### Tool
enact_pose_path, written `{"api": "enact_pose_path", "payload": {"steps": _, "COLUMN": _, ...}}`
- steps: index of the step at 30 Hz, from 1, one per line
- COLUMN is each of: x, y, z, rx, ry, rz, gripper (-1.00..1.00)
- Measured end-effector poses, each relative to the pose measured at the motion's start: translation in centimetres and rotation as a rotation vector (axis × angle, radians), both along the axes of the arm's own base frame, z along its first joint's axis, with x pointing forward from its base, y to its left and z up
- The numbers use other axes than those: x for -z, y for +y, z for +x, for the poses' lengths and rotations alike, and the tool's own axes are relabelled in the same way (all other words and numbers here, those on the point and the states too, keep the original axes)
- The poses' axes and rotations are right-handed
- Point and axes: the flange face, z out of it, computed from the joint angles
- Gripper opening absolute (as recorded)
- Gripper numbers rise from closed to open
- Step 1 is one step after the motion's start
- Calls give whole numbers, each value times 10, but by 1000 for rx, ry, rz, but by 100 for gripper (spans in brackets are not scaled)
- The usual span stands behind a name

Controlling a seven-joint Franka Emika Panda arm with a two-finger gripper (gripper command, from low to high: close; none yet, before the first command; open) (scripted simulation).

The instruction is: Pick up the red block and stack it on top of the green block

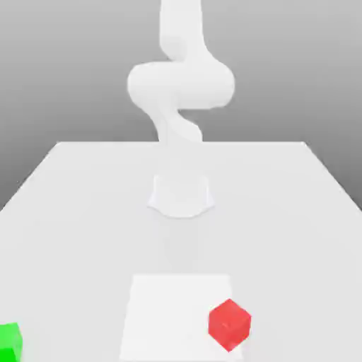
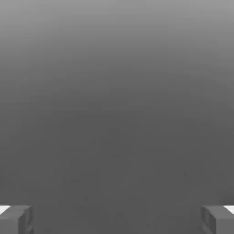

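Red block [image 1: 230, 324] waiting on the pale bench [image 1: 63, 205], nothing gripped yet.

Matte, flat-faced and rigid by the look of it, the cube probably weighs little and should not crush; its plain sides may be a touch slick, so two opposite faces taken squarely at mid-height seem the best hold. It sits well apart from the green block [image 1: 10, 342], toward the exterior view's right of it. The hand [image 2: 117, 219] is spread fully wide and carries nothing.

Bright, even light washes the white surface [image 1: 85, 212] and arm [image 1: 180, 85] pale; soft blur, hardly any shadows.
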Motion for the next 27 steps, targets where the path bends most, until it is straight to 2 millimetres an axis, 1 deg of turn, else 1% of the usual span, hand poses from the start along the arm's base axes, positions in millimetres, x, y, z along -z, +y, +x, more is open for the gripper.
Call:
{"api": "enact_pose_path", "payload": {"steps": 3, "x": 54, "y": 9, "z": 37, "rx": -80, "ry": 93, "rz": -25, "gripper": 0}}
{"api": "enact_pose_path", "payload": {"steps": 6, "x": 110, "y": 20, "z": 65, "rx": -156, "ry": 180, "rz": -51, "gripper": 0}}
{"api": "enact_pose_path", "payload": {"steps": 9, "x": 168, "y": 32, "z": 85, "rx": -232, "ry": 266, "rz": -79, "gripper": 0}}
{"api": "enact_pose_path", "payload": {"steps": 12, "x": 228, "y": 44, "z": 97, "rx": -307, "ry": 351, "rz": -110, "gripper": 0}}
{"api": "enact_pose_path", "payload": {"steps": 15, "x": 287, "y": 56, "z": 101, "rx": -382, "ry": 435, "rz": -144, "gripper": 0}}
{"api": "enact_pose_path", "payload": {"steps": 17, "x": 327, "y": 64, "z": 100, "rx": -434, "ry": 491, "rz": -168, "gripper": 0}}
{"api": "enact_pose_path", "payload": {"steps": 20, "x": 385, "y": 75, "z": 91, "rx": -515, "ry": 573, "rz": -209, "gripper": 0}}
{"api": "enact_pose_path", "payload": {"steps": 23, "x": 441, "y": 77, "z": 77, "rx": -583, "ry": 657, "rz": -248, "gripper": 0}}
{"api": "enact_pose_path", "payload": {"steps": 27, "x": 495, "y": 77, "z": 72, "rx": -608, "ry": 685, "rz": -263, "gripper": 0}}
